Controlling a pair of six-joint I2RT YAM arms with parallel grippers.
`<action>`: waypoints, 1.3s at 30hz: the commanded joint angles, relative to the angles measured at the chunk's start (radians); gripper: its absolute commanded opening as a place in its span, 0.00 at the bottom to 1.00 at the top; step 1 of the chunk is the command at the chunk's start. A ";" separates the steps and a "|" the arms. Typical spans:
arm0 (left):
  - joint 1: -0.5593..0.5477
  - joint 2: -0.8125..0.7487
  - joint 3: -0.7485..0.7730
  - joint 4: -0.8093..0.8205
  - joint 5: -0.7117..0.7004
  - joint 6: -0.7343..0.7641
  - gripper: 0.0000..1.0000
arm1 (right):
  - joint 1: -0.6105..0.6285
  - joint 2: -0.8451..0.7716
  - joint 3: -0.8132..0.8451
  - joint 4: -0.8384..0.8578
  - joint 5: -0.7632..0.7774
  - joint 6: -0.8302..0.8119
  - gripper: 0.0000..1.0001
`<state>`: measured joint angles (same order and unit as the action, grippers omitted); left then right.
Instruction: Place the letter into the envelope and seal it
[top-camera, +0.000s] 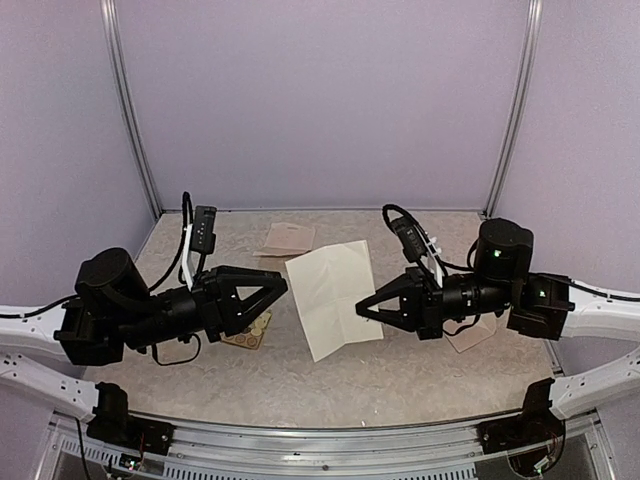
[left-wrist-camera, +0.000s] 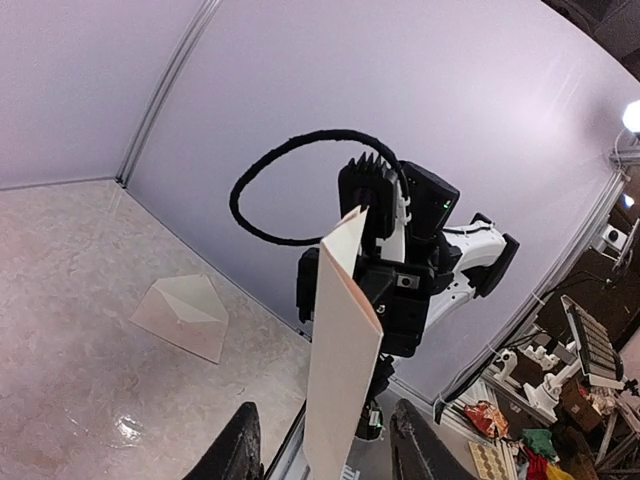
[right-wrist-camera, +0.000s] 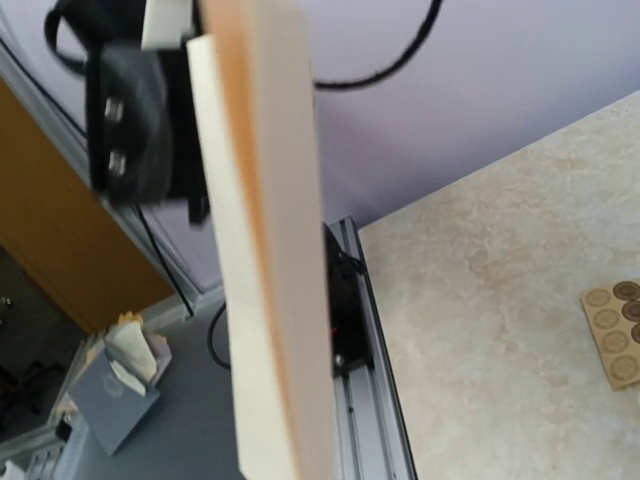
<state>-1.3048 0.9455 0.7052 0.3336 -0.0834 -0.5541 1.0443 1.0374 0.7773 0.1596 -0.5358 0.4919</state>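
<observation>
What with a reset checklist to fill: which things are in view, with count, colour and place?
table: one, beige marbled, under everything.
letter: one, cream, held in the air above the table's middle.
envelope: one, pinkish-beige, flat at the table's far side.
sticker sheet: one, yellowish with brown rounds, left of centre, partly covered from above.
pale paper: one, pinkish, at the table's right, partly hidden; kind unclear.
left gripper: one, black, open at the letter's left edge.
right gripper: one, black, shut on the letter's right edge.
</observation>
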 joint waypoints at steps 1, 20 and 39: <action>0.017 -0.075 0.057 -0.161 -0.102 -0.028 0.42 | -0.002 -0.037 0.048 -0.102 -0.041 -0.082 0.00; 0.138 0.110 0.264 -0.282 0.060 -0.144 0.51 | 0.018 0.004 0.162 -0.283 -0.085 -0.196 0.00; 0.071 0.280 0.323 -0.231 0.274 -0.075 0.55 | 0.022 0.034 0.176 -0.298 0.023 -0.177 0.00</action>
<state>-1.2240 1.2209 1.0035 0.0742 0.1558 -0.6502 1.0584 1.0657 0.9249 -0.1238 -0.5331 0.3111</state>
